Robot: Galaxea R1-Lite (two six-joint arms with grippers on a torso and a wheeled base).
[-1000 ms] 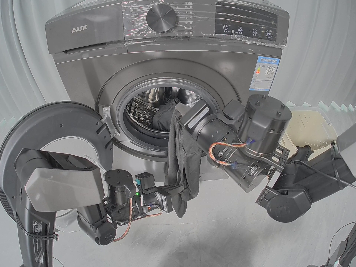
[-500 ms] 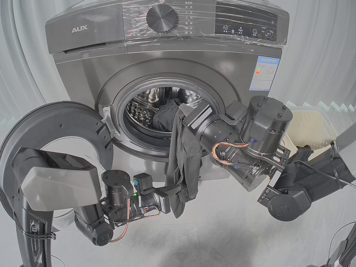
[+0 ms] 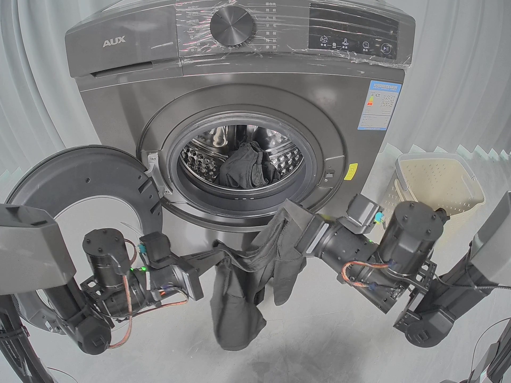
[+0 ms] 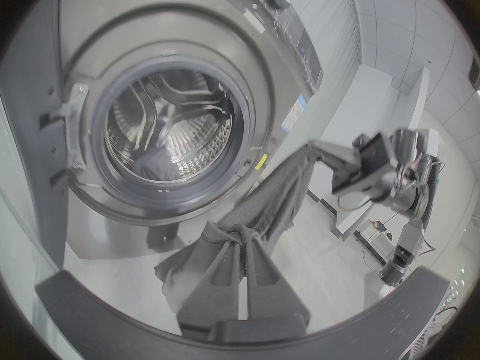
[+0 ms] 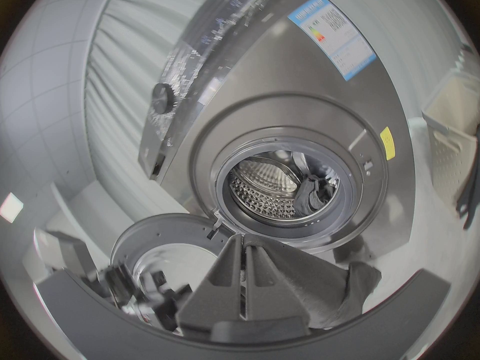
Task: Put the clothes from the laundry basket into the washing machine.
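Right arm sits lower, left higher, both back from drum mouth; dark garment (image 3: 239, 293) comes away with them. Left tool (image 3: 215, 251) and right tool (image 3: 290, 215) each pinch one end. Cloth sags between, below washing machine (image 3: 239, 91) opening, hanging toward floor. Soft, light, limp: probably feeds in easier gripped nearer bunched middle.

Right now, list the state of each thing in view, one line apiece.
washing machine door: open.
drum: one dark garment inside.
held garment: hanging between both grippers, outside the drum.
left gripper: shut on held garment.
right gripper: shut on held garment.
laundry basket: upright, dark cloth over its rim.
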